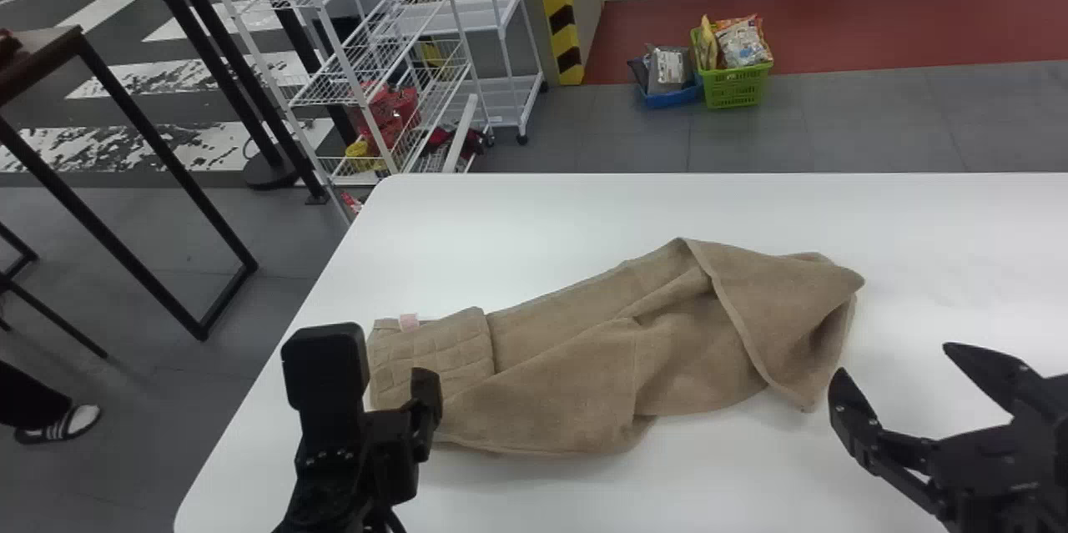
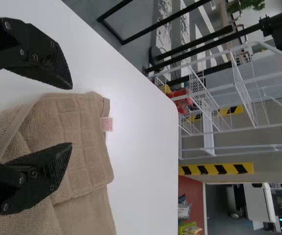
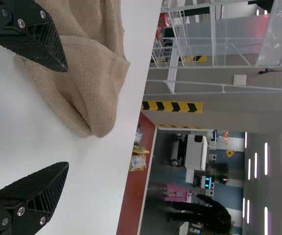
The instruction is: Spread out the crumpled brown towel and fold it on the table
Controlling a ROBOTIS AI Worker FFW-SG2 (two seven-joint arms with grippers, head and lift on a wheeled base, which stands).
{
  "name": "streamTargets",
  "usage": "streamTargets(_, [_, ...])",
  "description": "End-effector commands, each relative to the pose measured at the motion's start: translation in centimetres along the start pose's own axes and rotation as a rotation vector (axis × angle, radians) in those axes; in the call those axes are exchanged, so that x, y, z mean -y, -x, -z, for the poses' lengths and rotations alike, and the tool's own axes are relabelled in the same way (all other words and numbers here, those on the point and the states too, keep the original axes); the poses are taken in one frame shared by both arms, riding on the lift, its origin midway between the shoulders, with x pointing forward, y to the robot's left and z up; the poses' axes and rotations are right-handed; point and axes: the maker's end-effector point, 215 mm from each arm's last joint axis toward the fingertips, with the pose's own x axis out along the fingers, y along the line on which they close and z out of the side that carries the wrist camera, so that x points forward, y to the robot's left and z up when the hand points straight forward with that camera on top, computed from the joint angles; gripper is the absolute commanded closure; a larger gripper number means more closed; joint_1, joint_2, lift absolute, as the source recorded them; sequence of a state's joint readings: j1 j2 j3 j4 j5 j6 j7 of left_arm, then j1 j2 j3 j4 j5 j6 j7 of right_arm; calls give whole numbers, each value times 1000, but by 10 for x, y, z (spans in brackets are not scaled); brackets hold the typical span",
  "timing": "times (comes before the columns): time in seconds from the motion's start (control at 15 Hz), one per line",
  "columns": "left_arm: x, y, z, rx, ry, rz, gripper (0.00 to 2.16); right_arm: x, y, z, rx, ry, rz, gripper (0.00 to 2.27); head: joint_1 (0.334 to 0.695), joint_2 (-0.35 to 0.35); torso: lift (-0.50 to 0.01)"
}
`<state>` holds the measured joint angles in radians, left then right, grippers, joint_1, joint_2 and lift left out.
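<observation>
The brown towel (image 1: 576, 366) lies rumpled across the table, its left end doubled over in a grid-patterned patch beside a pale tag (image 1: 408, 322). A loose flap crosses its right part. My left gripper (image 1: 424, 406) is at the towel's left end. In the left wrist view, the left gripper (image 2: 72, 116) stands open over the towel (image 2: 79, 147), nothing clamped. My right gripper (image 1: 894, 360) is open just right of the towel's right end. Seen from the right wrist, the right gripper (image 3: 67, 117) has one finger near the towel's corner (image 3: 89, 83) and the other over bare table.
The white table (image 1: 501, 224) extends beyond the towel, with its left edge close to my left arm. Past the far edge stand a white wire rack (image 1: 392, 57) and green (image 1: 736, 87) and blue baskets (image 1: 670, 96) on the floor.
</observation>
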<state>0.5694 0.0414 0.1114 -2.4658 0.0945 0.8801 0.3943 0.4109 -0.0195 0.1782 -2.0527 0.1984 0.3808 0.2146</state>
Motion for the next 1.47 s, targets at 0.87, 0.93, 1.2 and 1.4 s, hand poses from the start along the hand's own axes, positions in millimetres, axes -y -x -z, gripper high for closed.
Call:
streamTargets(0.87, [0,-1,4,-14,-6,3,93,-36,-37,53,-277,58,-100,1555,695,350,-127])
streamTargets(0.93, [0,-1,4,-14,-6,3,93,-33,-36,52,-275,56,-94,1750,695,350,-127])
streamTargets(1.2, [1,-1,4,-17,-8,4,93,-14,-25,13,-167,44,-63,2013,695,350,-127])
streamTargets(1.4, [-1,0,11,-38,-21,-1,97,5,-17,-10,-114,29,-38,2013,695,350,-127])
